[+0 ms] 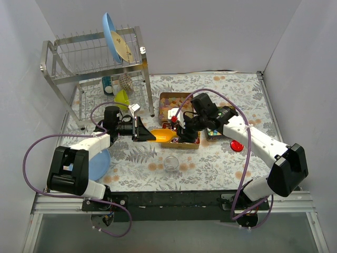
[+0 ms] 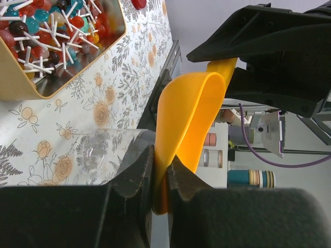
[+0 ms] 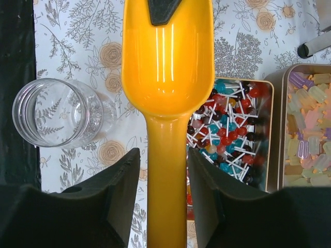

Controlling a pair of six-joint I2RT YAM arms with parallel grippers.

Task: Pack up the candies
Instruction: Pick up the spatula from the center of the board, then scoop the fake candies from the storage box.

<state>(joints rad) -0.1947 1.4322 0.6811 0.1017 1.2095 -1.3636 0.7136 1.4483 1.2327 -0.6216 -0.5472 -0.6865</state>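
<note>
- The left gripper (image 2: 161,171) is closed tight on the orange scoop (image 3: 166,67) and pinches the thin rim at the front of the bowl. I judge that it takes this end on purpose, so that the whole handle is free for the other arm.
- The scoop lies about level above the tabletop (image 3: 77,31). The hollow of the bowl faces the right wrist camera, and it is empty.
- The right gripper (image 3: 163,161) has one jaw on each side of the handle. A thin strip of the flowered cloth shows between the handle and one jaw, and the other jaw is just beside the handle. So this gripper is open and does not clamp the handle yet. To me it looks like a handover of the scoop from left to right.
- The candies are not yet packed. The ball lollipops (image 3: 227,132), many colours with white sticks, fill a tan tray (image 3: 269,155) that lies partly under the handle. The pale flat pieces (image 3: 310,129) fill the next tray beside it.
- The glass jar (image 3: 54,111) stands upright, open and empty, near the lollipop tray on the side of the arms. Probably it stands there so that a short swing of the loaded scoop reaches it.
- The red lid (image 1: 237,145), which I take for the jar's, lies flat on the tabletop beside the right arm, apart from the jar, so the mouth is free for filling.
</note>
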